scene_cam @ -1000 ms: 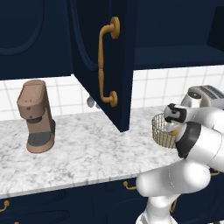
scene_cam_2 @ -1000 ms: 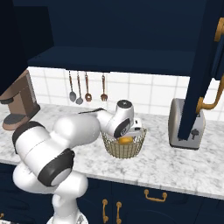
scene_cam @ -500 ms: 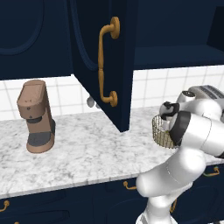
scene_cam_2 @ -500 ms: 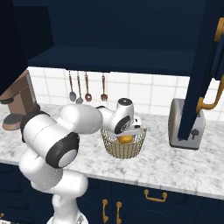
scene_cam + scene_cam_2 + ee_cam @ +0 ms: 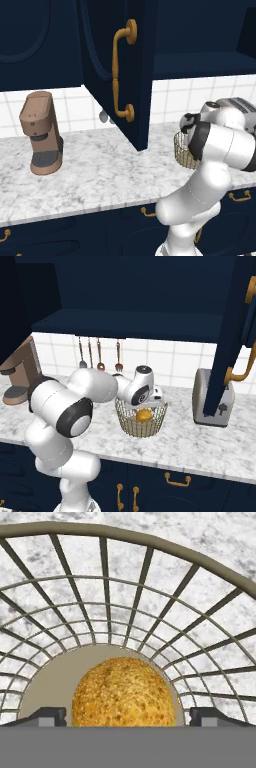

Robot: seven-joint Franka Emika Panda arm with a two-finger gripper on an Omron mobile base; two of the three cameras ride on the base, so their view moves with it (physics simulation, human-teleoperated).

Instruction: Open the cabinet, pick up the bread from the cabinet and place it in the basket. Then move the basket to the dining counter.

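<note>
1. In the basket, on its flat bottom, lies the bread; the basket stands on the marble table, just left of the toaster.
2. The claw hangs over the basket's mouth, pointing down into it. Its two tips stand wide apart, one on each side of the bread, and they clamp nothing. The hand view shows the bread between the tips but resting on the basket floor, so I judge it released.
3. The cabinet door is swung open above the table; its brass handle faces out.
4. By my reading, the bread step is done and the carry to the dining counter is what remains.
5. The relation that matters now: the basket's rim rings the claw, and the nearest stretch of wire lies outward from the tips, not between them. The bread sits straight below. To grip the basket, the claw would likely need to rise and shift sideways until one tip is inside the rim and one outside.
6. The basket is round, so no long axis limits the grip angle.
</note>
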